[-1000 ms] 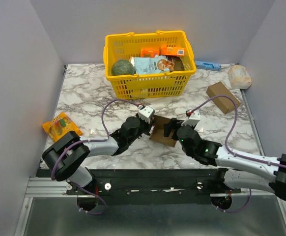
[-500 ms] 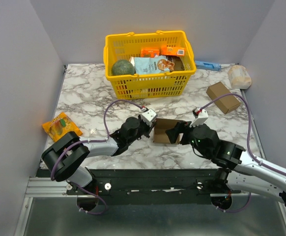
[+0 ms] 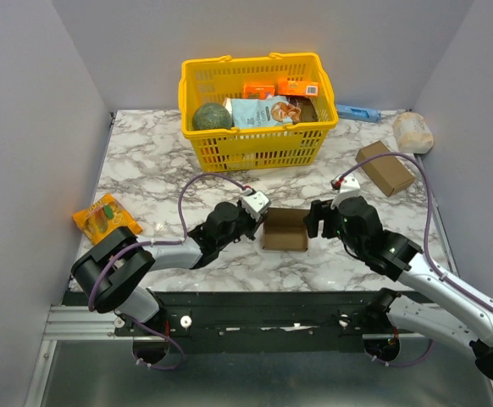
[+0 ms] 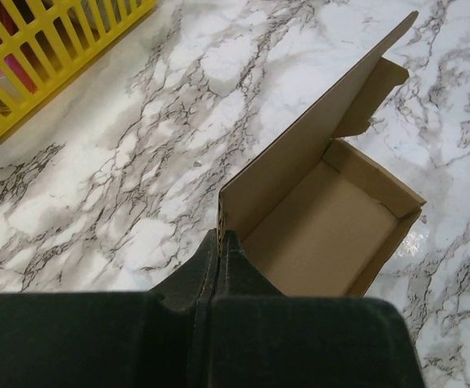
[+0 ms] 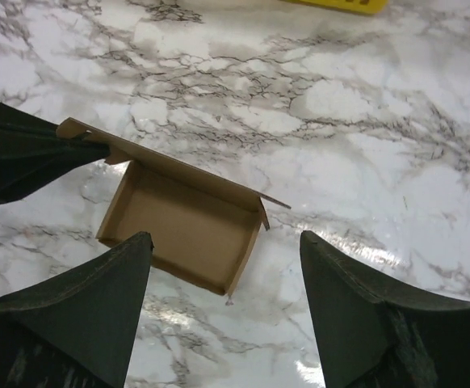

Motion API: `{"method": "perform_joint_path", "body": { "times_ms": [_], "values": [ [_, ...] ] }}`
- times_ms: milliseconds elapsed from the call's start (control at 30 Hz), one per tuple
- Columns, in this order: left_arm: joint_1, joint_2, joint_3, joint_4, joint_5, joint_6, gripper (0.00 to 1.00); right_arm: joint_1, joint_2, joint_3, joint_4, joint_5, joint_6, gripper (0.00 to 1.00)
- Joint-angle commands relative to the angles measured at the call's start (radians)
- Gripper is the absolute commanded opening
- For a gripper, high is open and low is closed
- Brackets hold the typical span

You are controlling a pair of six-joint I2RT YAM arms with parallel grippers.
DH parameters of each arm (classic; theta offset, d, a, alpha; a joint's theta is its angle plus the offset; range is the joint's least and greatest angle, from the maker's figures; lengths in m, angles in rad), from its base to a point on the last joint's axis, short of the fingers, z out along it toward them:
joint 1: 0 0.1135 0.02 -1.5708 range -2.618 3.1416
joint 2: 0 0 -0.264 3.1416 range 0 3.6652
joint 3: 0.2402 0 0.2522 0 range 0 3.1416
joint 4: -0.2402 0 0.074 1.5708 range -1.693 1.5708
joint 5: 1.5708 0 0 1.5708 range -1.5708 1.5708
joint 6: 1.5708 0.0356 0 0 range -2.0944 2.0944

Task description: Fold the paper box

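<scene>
The paper box [image 3: 285,231] is a small brown cardboard tray lying on the marble table between the two arms, its inside facing up. My left gripper [image 3: 258,222] is shut on the left corner of the box's raised back flap; in the left wrist view the gripper [image 4: 221,239] pinches the corner of the tall upright flap of the box [image 4: 324,230]. My right gripper [image 3: 316,222] hangs open just right of the box, with nothing between its fingers. In the right wrist view the open gripper [image 5: 225,241] hovers over the near right corner of the box [image 5: 178,222], apart from it.
A yellow basket [image 3: 255,151] full of groceries stands behind the box. An orange snack packet [image 3: 104,216] lies at the left edge. A blocky brown carton [image 3: 384,167], a white bundle [image 3: 413,131] and a blue packet [image 3: 358,112] sit at the back right.
My right gripper has drawn back to the right, off the box. The box's right side now stands uncovered as an open tray. The left gripper has kept its grip.
</scene>
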State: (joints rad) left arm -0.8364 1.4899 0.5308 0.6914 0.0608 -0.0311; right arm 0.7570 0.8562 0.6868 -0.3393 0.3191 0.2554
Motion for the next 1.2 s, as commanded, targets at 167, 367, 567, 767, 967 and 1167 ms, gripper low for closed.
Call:
{"method": "perform_joint_path", "body": {
  "times_ms": [167,367,567,767,967,1167],
  "values": [
    [0.016,-0.034,0.031,-0.066,0.120,0.059,0.00,-0.005,0.133,-0.013,0.268,-0.138,-0.428,0.80],
    [0.017,-0.036,0.047,-0.090,0.136,0.076,0.00,-0.007,0.227,-0.015,0.330,-0.221,-0.571,0.82],
    [0.023,-0.022,0.057,-0.089,0.137,0.069,0.00,-0.005,0.271,-0.020,0.330,-0.311,-0.572,0.73],
    [0.025,-0.011,0.064,-0.069,0.152,0.050,0.00,-0.005,0.354,-0.004,0.342,-0.313,-0.539,0.40],
    [0.040,0.012,0.074,-0.064,0.146,0.036,0.05,-0.005,0.428,0.037,0.270,-0.362,-0.530,0.13],
    [0.092,0.001,0.058,-0.056,0.186,-0.013,0.38,-0.005,0.431,0.037,0.253,-0.390,-0.536,0.01]
  ]
}}
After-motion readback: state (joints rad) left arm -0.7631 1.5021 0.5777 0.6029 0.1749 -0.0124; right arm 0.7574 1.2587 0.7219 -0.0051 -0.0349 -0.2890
